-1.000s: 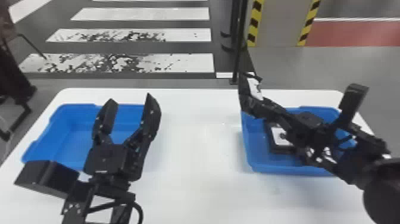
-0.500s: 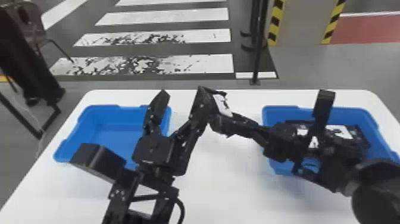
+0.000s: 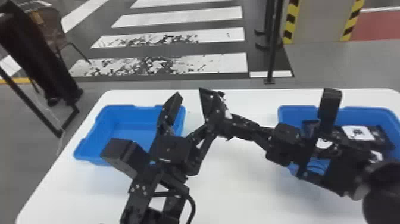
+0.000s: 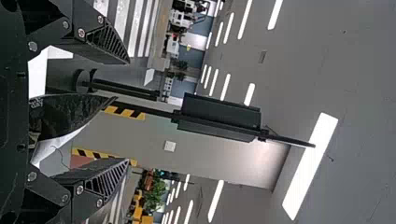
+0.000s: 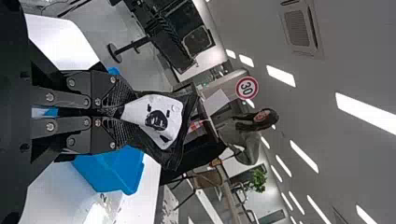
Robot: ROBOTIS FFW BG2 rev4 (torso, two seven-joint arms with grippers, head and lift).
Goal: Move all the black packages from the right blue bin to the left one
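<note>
Room layout, head view.
White table [image 3: 253, 190], 6 o'clock; grey floor [image 3: 327, 65] beyond. Crosswalk stripes [image 3: 184, 17], 11 o'clock; chair [image 3: 46, 21], 10 o'clock. Pillar [image 3: 321, 21] with 2 hazard strips [image 3: 290, 22], 2 o'clock. Left wrist view: lit ceiling lamps [image 4: 310, 165].

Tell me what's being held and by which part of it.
The right gripper holds a black package by one end, its white label fanning out beyond the fingers. The left gripper is open, not closed on anything.
</note>
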